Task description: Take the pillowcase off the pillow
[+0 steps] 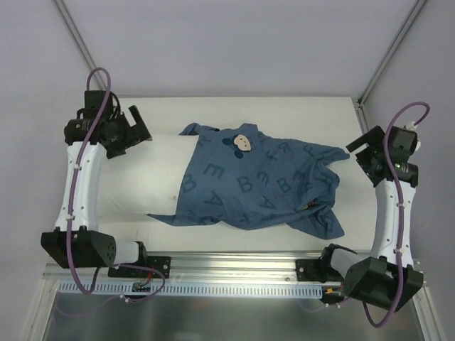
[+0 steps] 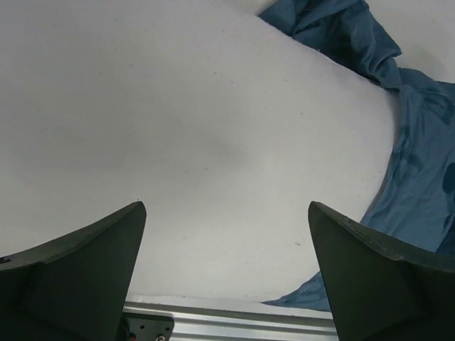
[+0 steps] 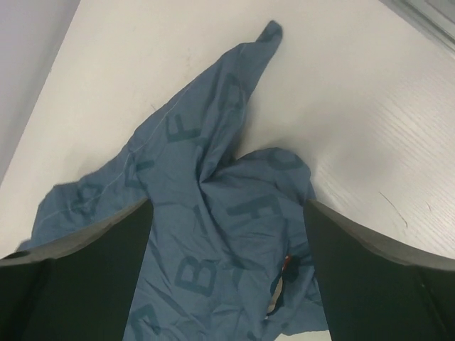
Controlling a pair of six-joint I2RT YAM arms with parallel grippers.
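Near limp, light pillowcase (image 1: 270, 185), holding left gripper (image 2: 226, 207) and right gripper (image 3: 227, 206) wide, empty; favouring pinching its loose right folds.

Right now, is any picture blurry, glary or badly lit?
Top external: even soft light, no glare, pillowcase letters sharp. Left wrist: the pillow is a near-featureless white, left pincer dark and soft-edged. Right wrist: letters sharp, right pincer dark and blurred.

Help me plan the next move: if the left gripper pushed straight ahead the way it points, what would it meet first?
Most likely the white pillow, which fills the view ahead of the left gripper, fingers open. The blue pillowcase lies off to one side. Distance is unclear.
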